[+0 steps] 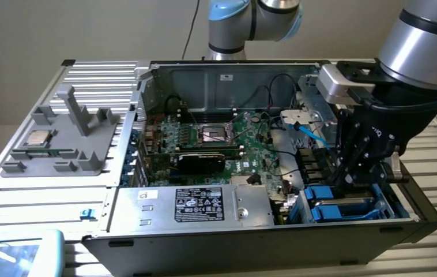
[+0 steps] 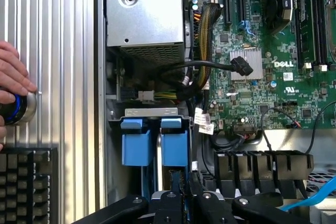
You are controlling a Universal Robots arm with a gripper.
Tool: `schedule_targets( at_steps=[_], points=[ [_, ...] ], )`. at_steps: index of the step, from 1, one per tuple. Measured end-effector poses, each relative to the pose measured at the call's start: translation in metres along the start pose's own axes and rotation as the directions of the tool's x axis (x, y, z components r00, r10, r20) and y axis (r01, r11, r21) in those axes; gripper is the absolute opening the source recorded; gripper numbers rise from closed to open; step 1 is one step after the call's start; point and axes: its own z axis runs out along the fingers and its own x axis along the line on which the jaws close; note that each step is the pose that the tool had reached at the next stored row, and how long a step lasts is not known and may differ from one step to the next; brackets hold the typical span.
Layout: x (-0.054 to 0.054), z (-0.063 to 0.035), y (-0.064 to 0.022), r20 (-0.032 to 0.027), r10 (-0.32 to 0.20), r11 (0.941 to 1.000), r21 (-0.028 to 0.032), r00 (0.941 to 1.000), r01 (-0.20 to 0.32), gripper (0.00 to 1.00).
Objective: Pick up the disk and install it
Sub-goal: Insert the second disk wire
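In the exterior view I have the gripper low in the computer case's drive bay, above the blue-framed disk. From the wrist view, my fingers pinch the disk upright, aligned with its slot.

The arm has silver tubes, pale blue joint caps and black bands; its tool is black linkage with screws.

Blue-framed disk; green motherboard
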Motion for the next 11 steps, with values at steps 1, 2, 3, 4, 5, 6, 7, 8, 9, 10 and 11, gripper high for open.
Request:
schedule_targets(
  at_steps=[1, 2, 3, 4, 5, 6, 7, 8, 9, 10, 11],
  points=[
    [0.0004, 0.0000, -0.0001, 0.0003, 0.000, 1.0000, 0.0000, 1.0000, 0.000, 0.16],
    [0.0006, 0.0000, -0.0002, 0.0004, 0.000, 1.0000, -0.0001, 1.0000, 0.000, 0.16],
    [0.0008, 0.0000, -0.0002, 0.0006, 0.000, 1.0000, -0.0001, 1.0000, 0.000, 0.16],
    [0.0009, 0.0000, -0.0002, 0.0009, 0.000, 1.0000, -0.0001, 1.0000, 0.000, 0.16],
    [0.0009, 0.0001, -0.0002, 0.0012, 0.000, 1.0000, -0.0001, 1.0000, 0.000, 0.16],
    [0.0010, 0.0002, -0.0002, 0.0016, 0.000, 1.0000, -0.0001, 1.0000, 0.000, 0.16],
    [0.0013, 0.0003, -0.0003, 0.0021, 0.000, 1.0000, -0.0002, 1.0000, 0.000, 0.16],
    [0.0016, 0.0005, -0.0003, 0.0028, 0.000, 1.0000, -0.0002, 1.0000, 0.000, 0.16],
    [0.0017, 0.0007, -0.0003, 0.0036, 0.000, 1.0000, -0.0002, 1.0000, 0.000, 0.16],
    [0.0019, 0.0008, -0.0003, 0.0042, 0.000, 1.0000, -0.0003, 1.0000, 0.000, 0.16],
    [0.0021, 0.0009, -0.0003, 0.0050, 0.000, 1.0000, -0.0003, 1.0000, 0.000, 0.16]
  ],
)
